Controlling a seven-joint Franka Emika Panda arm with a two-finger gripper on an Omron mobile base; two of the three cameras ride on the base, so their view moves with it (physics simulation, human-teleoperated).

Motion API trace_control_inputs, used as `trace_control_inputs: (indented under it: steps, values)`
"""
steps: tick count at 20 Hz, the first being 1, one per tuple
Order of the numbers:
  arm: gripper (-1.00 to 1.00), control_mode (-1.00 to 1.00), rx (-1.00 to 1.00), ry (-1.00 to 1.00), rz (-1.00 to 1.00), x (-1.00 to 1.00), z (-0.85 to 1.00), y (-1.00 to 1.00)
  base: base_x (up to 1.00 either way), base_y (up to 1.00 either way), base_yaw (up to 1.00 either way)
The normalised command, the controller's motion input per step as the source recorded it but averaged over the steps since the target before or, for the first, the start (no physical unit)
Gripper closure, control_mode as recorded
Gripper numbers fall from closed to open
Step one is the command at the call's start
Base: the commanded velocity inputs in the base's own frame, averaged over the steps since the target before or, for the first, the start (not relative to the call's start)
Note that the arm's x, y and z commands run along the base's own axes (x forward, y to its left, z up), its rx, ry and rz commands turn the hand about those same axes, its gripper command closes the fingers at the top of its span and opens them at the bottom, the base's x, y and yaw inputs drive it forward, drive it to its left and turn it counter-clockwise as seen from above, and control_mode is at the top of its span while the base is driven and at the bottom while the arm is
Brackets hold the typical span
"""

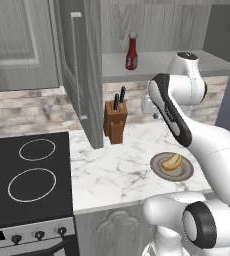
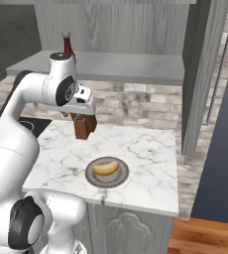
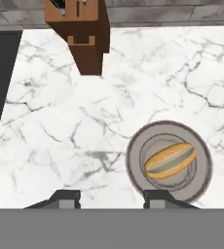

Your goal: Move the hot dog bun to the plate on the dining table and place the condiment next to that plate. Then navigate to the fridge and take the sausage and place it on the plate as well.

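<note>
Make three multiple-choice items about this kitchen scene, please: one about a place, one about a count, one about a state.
1. Where does the hot dog bun lie?
A. on the stove
B. in the grey-brown dish on the marble counter
C. on the shelf

2. How many ketchup bottles stand on the grey shelf?
A. none
B. one
C. three

3. What do the fingers hold?
A. nothing
B. the bun
C. a knife

Right letters:
1 B, the bun rests inside the round dish.
2 B, a single ketchup bottle stands there.
3 A, the gripper hangs above the counter with bare marble between its tips.
</note>
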Motion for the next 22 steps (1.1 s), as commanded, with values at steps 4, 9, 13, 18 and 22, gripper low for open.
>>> trace_control_inputs:
  steps: [4,9,13,18,22]
  values:
    - [-1.0,-1.0,0.0,0.0,-0.02,-0.23,-0.17,-0.13,0.0,0.0,0.0]
    - [-1.0,-1.0,0.01,0.1,-0.26,-0.18,-0.45,-0.59,0.0,0.0,0.0]
    - [-1.0,-1.0,0.05,0.16,-0.36,-0.03,-0.56,-0.69,0.0,0.0,0.0]
    - [-1.0,-1.0,0.04,0.12,-0.3,0.0,-0.56,-0.37,0.0,0.0,0.0]
    - [-1.0,-1.0,0.06,0.05,-0.2,0.0,-0.58,-0.22,0.0,0.0,0.0]
